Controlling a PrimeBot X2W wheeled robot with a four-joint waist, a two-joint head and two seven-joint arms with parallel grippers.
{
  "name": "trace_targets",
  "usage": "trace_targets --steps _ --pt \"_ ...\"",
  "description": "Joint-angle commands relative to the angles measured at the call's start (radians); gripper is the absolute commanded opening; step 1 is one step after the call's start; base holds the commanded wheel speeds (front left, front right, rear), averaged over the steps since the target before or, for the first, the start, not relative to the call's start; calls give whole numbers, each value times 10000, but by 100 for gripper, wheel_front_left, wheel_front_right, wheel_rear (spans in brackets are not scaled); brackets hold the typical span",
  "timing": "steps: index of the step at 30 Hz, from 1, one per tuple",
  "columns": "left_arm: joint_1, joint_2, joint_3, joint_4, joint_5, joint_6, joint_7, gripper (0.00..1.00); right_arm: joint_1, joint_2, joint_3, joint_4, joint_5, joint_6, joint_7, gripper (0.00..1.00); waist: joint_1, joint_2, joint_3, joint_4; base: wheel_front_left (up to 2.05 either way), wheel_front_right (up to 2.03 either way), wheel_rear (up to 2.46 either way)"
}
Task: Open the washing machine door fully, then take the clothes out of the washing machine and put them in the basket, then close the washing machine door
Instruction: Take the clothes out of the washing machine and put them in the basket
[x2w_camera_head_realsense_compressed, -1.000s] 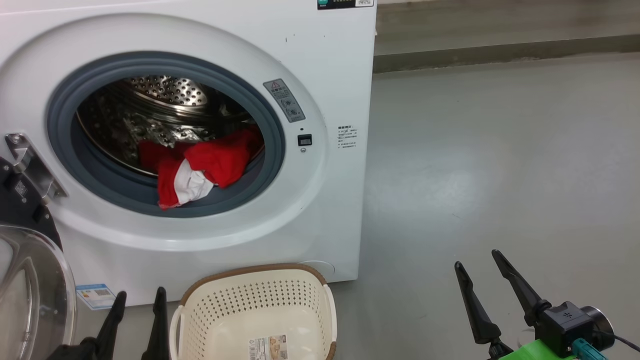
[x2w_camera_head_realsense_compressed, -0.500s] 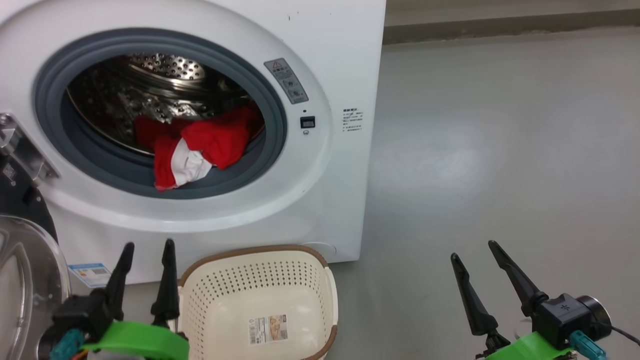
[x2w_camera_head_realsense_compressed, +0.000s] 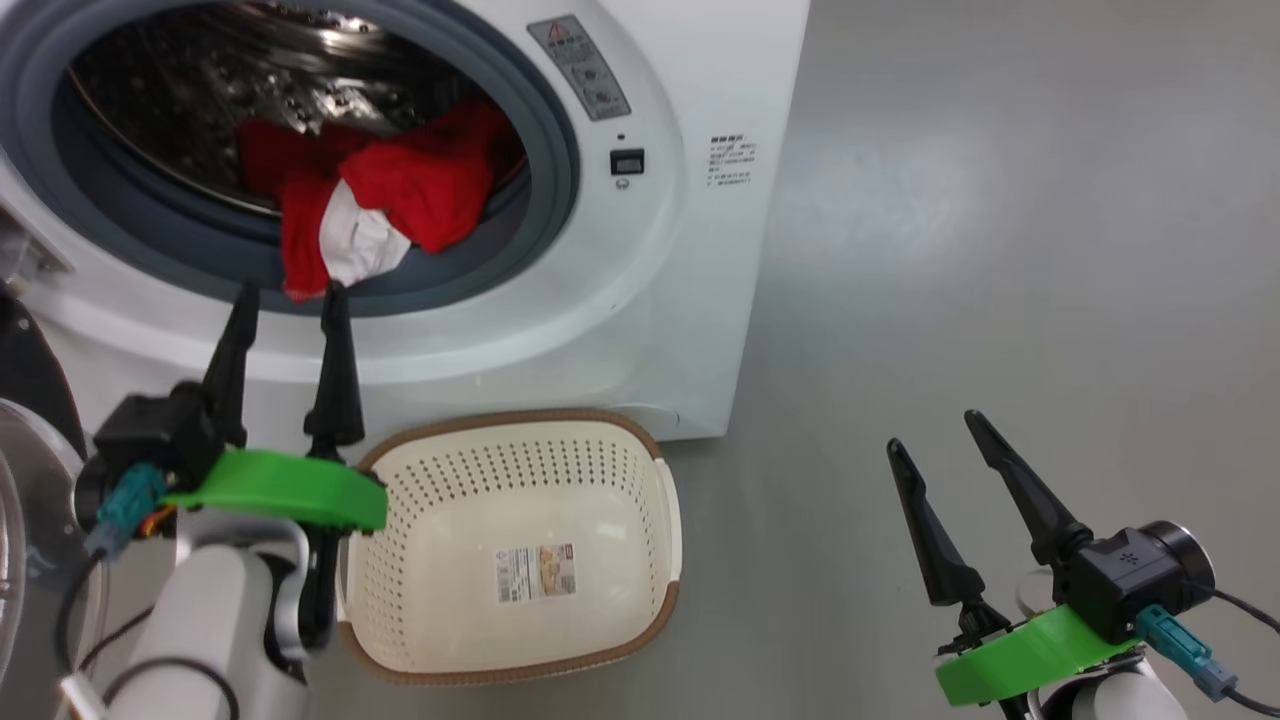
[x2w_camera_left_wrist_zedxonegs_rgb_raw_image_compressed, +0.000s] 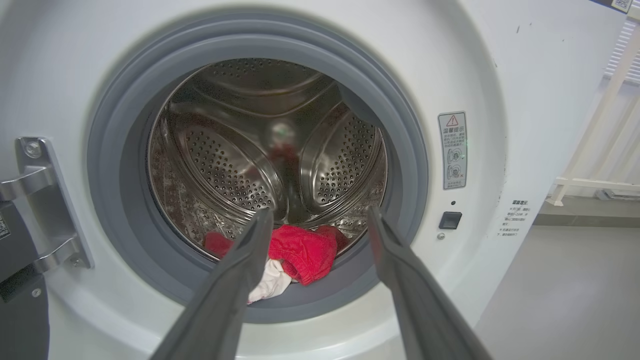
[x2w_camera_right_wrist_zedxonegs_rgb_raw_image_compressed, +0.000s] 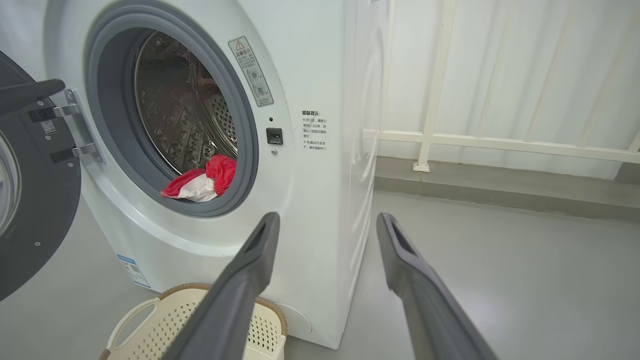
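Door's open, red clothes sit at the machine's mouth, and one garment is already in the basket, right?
No: the basket holds no garment, just its paper label, as the head view shows. The washing machine door is open and the clothes sit at the mouth of the washing machine.

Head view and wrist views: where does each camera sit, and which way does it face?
Head view: on the head, facing down at the washing machine, the basket, left gripper and right gripper.
Left wrist view: on that wrist, facing into the drum at the clothes; left fingers show.
Right wrist view: on that wrist, facing the machine's front obliquely; right fingers show.
Shared: all three show the clothes.
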Motion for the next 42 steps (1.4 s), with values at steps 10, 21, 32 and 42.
trace_targets --steps 10,21,32,42 --pt "-2736 -160 368 1751 269 -299 -131 100 -987 -236 370 -387 -31 62 -65 100 0 0 1454 49 0 0 0" --pt "-4915 70 737 3878 876 -275 -134 100 -1540 -227 563 -473 23 62 -65 100 0 0 2544 -297 0 0 0" --pt "-6444 571 681 6402 1199 -169 -58 100 -1711 -242 720 -402 108 62 -65 100 0 0 2860 -672 0 0 0" --pt "-7646 930 393 8341 1326 -122 1155 100 -1797 -299 940 -357 229 62 -65 100 0 0 3066 -946 0 0 0"
